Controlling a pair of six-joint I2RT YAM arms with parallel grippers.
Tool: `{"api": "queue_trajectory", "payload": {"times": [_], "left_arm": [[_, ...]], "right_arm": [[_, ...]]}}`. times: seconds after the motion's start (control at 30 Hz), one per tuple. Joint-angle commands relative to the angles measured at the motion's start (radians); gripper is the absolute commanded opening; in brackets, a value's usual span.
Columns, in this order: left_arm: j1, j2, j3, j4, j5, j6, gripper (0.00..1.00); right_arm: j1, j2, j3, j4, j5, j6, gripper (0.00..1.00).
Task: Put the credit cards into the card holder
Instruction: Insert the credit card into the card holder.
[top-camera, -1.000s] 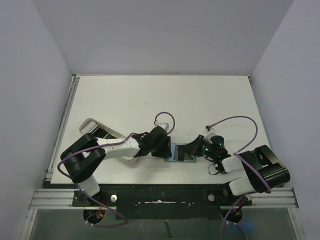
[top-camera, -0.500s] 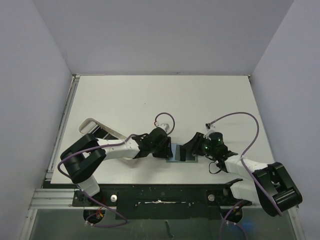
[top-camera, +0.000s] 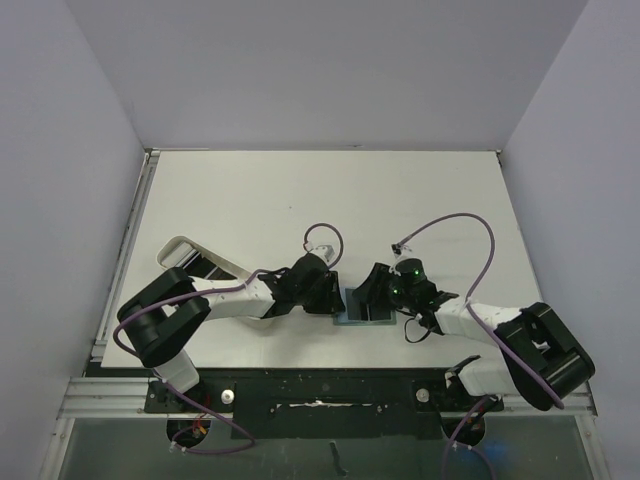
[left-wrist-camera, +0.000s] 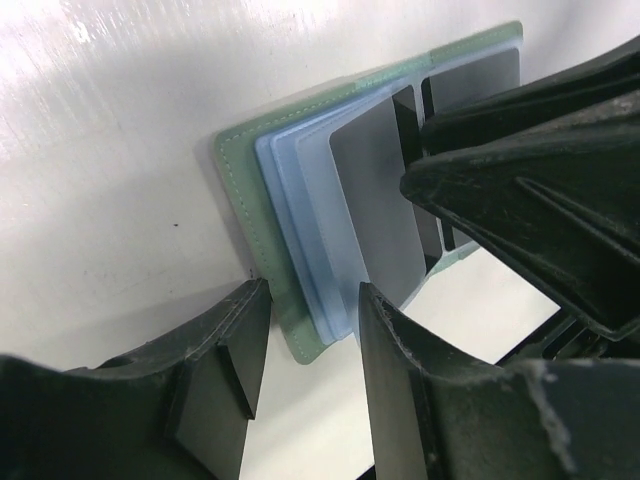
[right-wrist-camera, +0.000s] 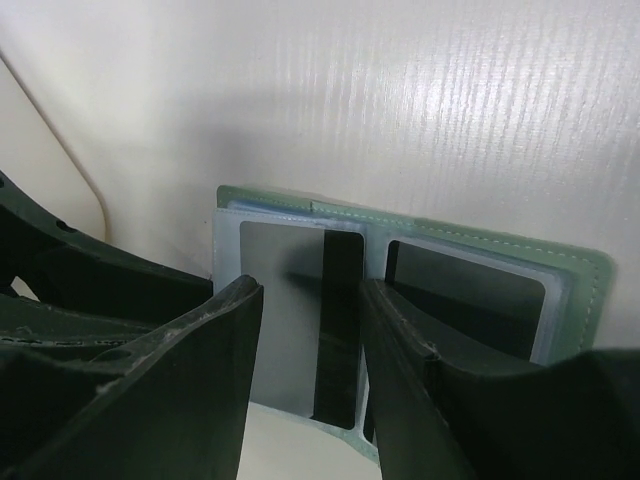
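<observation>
The card holder (left-wrist-camera: 240, 180) lies open and flat on the table, green outside, light blue inside. A grey credit card (left-wrist-camera: 375, 190) with a dark stripe rests on its left half (right-wrist-camera: 285, 310). A second dark credit card (right-wrist-camera: 465, 290) sits in the right half. My left gripper (left-wrist-camera: 305, 335) is open, its fingers astride the holder's near corner. My right gripper (right-wrist-camera: 310, 350) is open just above the striped card, touching nothing that I can see. From above, both grippers (top-camera: 332, 295) (top-camera: 378, 292) meet over the card holder (top-camera: 356, 312).
A white oblong tray (top-camera: 183, 248) lies at the left, partly under my left arm. Purple cables loop above both wrists (top-camera: 325, 235) (top-camera: 450, 225). The table's front edge (top-camera: 350, 345) runs close in front of the holder.
My right arm has stretched out and carried its gripper leftward over the holder. The left gripper has shifted slightly left and stays at the holder's edge.
</observation>
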Motion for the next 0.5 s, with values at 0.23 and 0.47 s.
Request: {"api": "queue_trajectory", "payload": {"times": [0.23, 0.47], "left_arm": [[0.004, -0.001, 0.006, 0.094, 0.029, 0.013, 0.38], [0.014, -0.033, 0.015, 0.058, 0.003, 0.018, 0.37]], "right_arm": [[0.011, -0.013, -0.027, 0.127, -0.057, 0.046, 0.38], [0.011, -0.020, -0.066, 0.162, -0.077, 0.107, 0.30]]}}
